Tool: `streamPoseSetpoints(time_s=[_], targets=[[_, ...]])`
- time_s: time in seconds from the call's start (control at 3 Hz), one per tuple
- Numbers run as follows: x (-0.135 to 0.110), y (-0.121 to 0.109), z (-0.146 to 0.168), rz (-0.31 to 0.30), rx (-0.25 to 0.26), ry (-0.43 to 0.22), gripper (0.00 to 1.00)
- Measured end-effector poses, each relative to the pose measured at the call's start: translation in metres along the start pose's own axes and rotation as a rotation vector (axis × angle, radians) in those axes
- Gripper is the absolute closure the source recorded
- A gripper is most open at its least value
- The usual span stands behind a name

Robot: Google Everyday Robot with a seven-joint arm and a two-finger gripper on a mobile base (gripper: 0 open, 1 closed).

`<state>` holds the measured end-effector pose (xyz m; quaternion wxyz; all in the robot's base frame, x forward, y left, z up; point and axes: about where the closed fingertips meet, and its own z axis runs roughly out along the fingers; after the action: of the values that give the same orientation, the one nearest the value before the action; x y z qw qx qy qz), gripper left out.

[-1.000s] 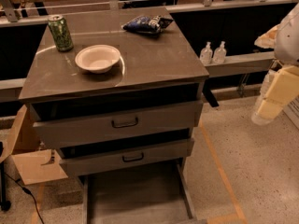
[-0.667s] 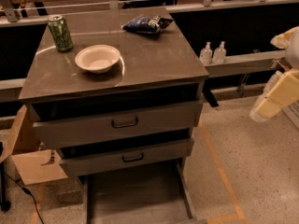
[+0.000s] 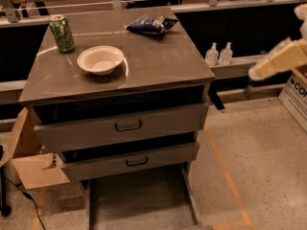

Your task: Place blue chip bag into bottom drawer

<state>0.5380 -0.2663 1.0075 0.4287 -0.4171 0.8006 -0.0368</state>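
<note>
A can (image 3: 62, 32) stood at ten o'clock on the worktop (image 3: 158, 61), with a bowl (image 3: 100, 60) just beside it toward the centre. Neither touched the bag (image 3: 151, 24), which lay flat at one o'clock near the back edge, well apart from both.

Below, at six o'clock under two handled drawers, the bottom drawer (image 3: 139, 202) stood pulled out, its flat floor bare and open from above.

The pincer (image 3: 276, 61) hung off at three o'clock, out past the worktop's right edge and to the right of two small bottles (image 3: 218, 54), well apart from the bag. How far it stood open could not be told. It did not have the bag.

The bag looked light, soft and crinkled: mostly air and foil, likely to slide on the smooth worktop if nudged from the side, and to buckle instead of resisting a squeeze. The chips inside would crush under a hard pinch. The best hold was probably across the puffed middle from above, or on a crimped end seam, where the foil is doubled and stiffer. A light bag could swing or slip on the long way down to six o'clock, so a firm but shallow grip seemed wise.
</note>
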Motion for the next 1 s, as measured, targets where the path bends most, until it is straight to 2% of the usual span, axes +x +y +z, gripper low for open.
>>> streamPoseSetpoints(time_s=[0.33, 0.67, 1.0], targets=[[-0.043, -0.071, 0.049, 0.026, 0.093, -0.178, 0.00], [-0.063, -0.110, 0.145, 0.059, 0.066, -0.216, 0.00], [-0.078, -0.118, 0.188, 0.048, 0.049, -0.228, 0.00]])
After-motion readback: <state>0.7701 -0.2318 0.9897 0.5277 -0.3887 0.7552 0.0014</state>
